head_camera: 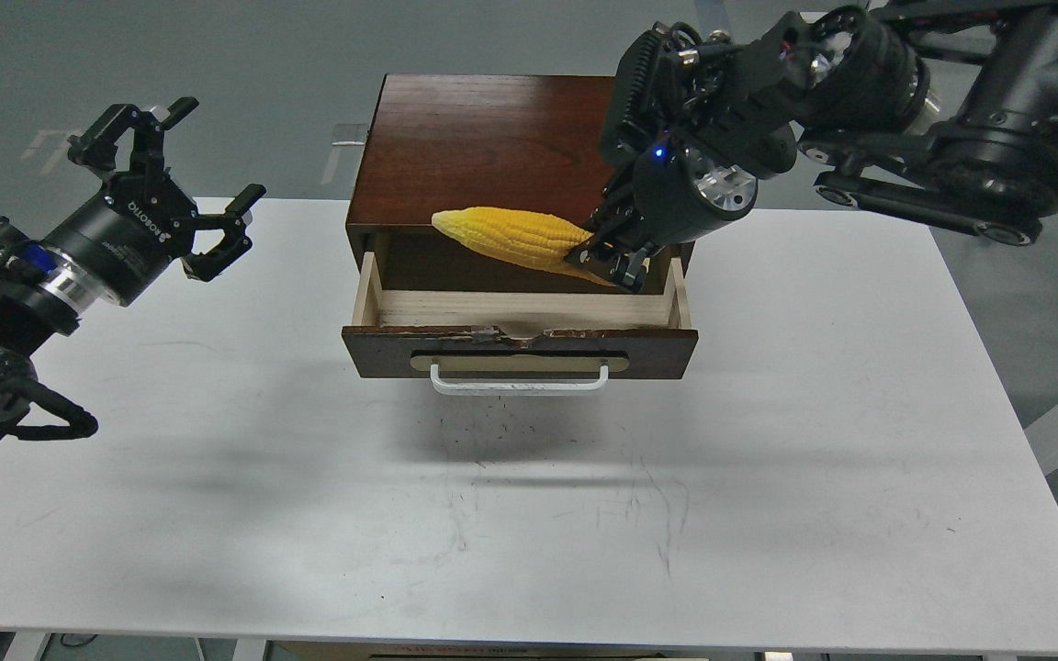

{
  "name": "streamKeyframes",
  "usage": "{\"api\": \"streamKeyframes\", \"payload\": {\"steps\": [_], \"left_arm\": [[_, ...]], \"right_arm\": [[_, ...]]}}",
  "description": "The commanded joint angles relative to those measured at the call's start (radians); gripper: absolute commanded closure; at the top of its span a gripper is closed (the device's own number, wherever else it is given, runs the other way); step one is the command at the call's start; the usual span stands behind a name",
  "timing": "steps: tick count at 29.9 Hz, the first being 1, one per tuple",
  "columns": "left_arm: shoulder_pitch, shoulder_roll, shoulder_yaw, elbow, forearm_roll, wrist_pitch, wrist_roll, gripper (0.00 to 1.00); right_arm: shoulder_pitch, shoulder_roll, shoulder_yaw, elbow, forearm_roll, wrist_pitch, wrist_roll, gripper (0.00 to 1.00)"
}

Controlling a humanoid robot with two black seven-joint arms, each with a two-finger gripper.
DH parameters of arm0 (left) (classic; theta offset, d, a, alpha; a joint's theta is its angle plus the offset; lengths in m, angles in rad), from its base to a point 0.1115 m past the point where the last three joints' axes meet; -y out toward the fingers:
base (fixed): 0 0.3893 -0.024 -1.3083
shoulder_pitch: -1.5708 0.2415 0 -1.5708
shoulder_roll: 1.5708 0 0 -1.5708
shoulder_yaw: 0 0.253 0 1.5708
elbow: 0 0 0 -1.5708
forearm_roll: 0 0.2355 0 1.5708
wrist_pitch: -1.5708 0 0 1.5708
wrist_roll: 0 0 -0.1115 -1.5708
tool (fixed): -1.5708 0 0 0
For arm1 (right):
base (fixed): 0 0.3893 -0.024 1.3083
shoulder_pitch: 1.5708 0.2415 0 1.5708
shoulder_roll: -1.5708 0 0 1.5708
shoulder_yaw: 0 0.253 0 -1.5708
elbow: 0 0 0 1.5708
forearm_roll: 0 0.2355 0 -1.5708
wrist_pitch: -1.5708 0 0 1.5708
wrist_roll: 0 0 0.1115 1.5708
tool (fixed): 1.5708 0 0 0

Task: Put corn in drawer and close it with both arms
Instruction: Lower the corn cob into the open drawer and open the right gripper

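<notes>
Corn cob point(512, 235) held by its thick end in right gripper point(610, 259), fingers pinched on that end; tapered tip sticking out leftward from the fingers, cob tilted, tip slightly higher. Hanging over the back of the open drawer point(520, 353), above the pale wood interior, not yet resting inside. Drawer pulled out partway from dark wood cabinet point(483, 147); chipped top edge on the front, white bar handle point(520, 380) forward of the fingers, toward the camera. Left gripper point(182, 197) well off to the left of the cabinet, fingers spread wide, holding nothing, hovering over white table point(768, 514). Step in hand, by judgement: lowering and releasing. To do well: bring cob down toward the camera side of the cabinet lip, level it parallel to the drawer front, keep tip clear of left side wall, open only once low in the tray to avoid bounce or roll-out. Then clear fingers upward before any push. Risk: cob left propped on the rear edge, jamming closure.
</notes>
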Motion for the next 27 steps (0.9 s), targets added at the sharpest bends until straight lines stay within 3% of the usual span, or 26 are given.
{"api": "streamKeyframes", "payload": {"steps": [1, 6, 10, 11, 16, 23, 25, 27], "left_arm": [[0.000, 0.009, -0.001, -0.002, 0.000, 0.000, 0.000, 0.00], [0.000, 0.015, -0.001, -0.003, 0.000, 0.000, 0.000, 0.00], [0.000, 0.016, -0.001, -0.005, 0.000, 0.000, 0.000, 0.00], [0.000, 0.016, -0.001, -0.005, 0.000, 0.000, 0.000, 0.00], [0.000, 0.016, -0.001, -0.005, 0.000, 0.000, 0.000, 0.00], [0.000, 0.016, -0.001, -0.003, 0.000, 0.000, 0.000, 0.00], [0.000, 0.015, -0.001, -0.003, 0.000, 0.000, 0.000, 0.00], [0.000, 0.013, -0.001, -0.002, 0.002, 0.000, 0.000, 0.00]], "right_arm": [[-0.003, 0.038, -0.039, -0.033, -0.003, -0.028, 0.000, 1.00], [-0.022, 0.065, -0.055, -0.042, -0.003, -0.041, 0.000, 1.00], [-0.034, 0.071, -0.055, -0.042, -0.002, -0.041, 0.000, 0.78], [-0.035, 0.071, -0.055, -0.042, 0.000, -0.042, 0.000, 0.69], [-0.035, 0.072, -0.053, -0.042, 0.000, -0.042, 0.000, 0.58], [-0.028, 0.071, -0.049, -0.041, 0.005, -0.045, 0.000, 0.30], [-0.022, 0.066, -0.035, -0.041, 0.015, -0.048, 0.000, 0.04], [-0.014, 0.048, -0.004, -0.041, 0.024, -0.048, 0.000, 0.02]]}}
